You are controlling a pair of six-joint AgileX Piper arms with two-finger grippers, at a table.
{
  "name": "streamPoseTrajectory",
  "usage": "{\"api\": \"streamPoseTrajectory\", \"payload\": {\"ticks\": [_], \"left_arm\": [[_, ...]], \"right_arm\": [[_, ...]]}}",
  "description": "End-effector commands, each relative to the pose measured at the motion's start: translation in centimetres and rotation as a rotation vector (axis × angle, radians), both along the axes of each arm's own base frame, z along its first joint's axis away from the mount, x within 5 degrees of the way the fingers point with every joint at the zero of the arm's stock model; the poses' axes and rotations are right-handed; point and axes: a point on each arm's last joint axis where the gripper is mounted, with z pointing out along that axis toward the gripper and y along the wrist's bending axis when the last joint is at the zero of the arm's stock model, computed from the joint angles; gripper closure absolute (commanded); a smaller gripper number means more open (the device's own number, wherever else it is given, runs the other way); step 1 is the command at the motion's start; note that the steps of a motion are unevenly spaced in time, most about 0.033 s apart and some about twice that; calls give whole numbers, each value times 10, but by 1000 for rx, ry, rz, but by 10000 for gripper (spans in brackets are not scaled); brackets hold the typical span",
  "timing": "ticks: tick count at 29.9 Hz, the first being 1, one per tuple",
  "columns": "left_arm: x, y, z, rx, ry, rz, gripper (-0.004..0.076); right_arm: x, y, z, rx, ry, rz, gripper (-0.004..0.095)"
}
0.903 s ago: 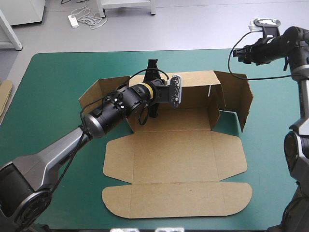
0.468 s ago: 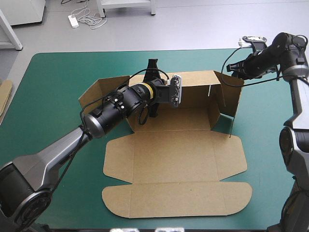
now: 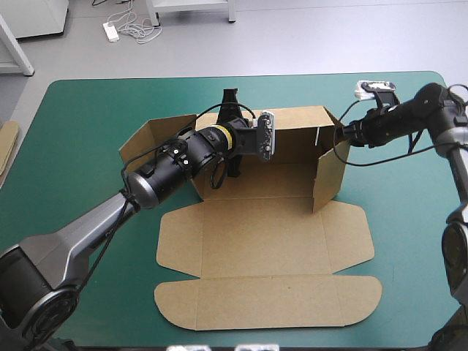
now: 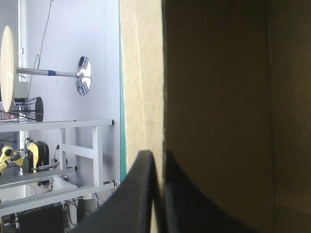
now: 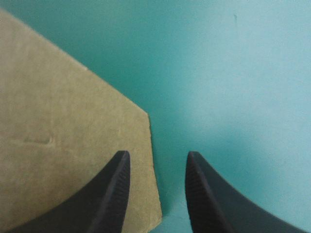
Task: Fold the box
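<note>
Observed from above. The left arm lies across the box (image 3: 263, 248) and hides part of the raised rear wall. From above, the fingertips of the left pincer (image 3: 232, 99) are hard to make out at that wall's top edge. Its own camera settles the matter: the left pincer (image 4: 158, 158) has its black fingers all but closed, with a sheet of the brown wall pinched between them. The wall runs on ahead of the fingers and is cut off on every side but the left.

From above, the right pincer (image 3: 342, 134) sits at the far upper corner of the raised right-hand wall, its fingers too small to judge there. In its own view the right pincer (image 5: 158, 160) has its fingers standing apart and holds nothing. One corner of the box (image 5: 63, 145) lies under one finger, the board's edge falling within the gap. Bare teal-green cover (image 5: 233, 73) lies ahead.

The front panel and lid lie flat, well on the near side of both pincers. A strip of spare board (image 3: 7, 146) is cut off at the table's left edge.
</note>
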Motion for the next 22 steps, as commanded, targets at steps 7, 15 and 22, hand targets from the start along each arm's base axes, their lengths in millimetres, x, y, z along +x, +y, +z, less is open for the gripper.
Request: {"api": "streamPoseTrajectory", "payload": {"ticks": [7, 15, 22], "left_arm": [[-9, 3, 14, -50, 28, 23, 733], [-9, 3, 14, -47, 31, 25, 733], [-9, 3, 14, -47, 31, 25, 733]], "right_arm": [[-51, 8, -1, 2, -239, 75, 562], [-78, 12, 9, -17, -323, 132, 554], [-82, 17, 8, -17, -314, 229, 474]]}}
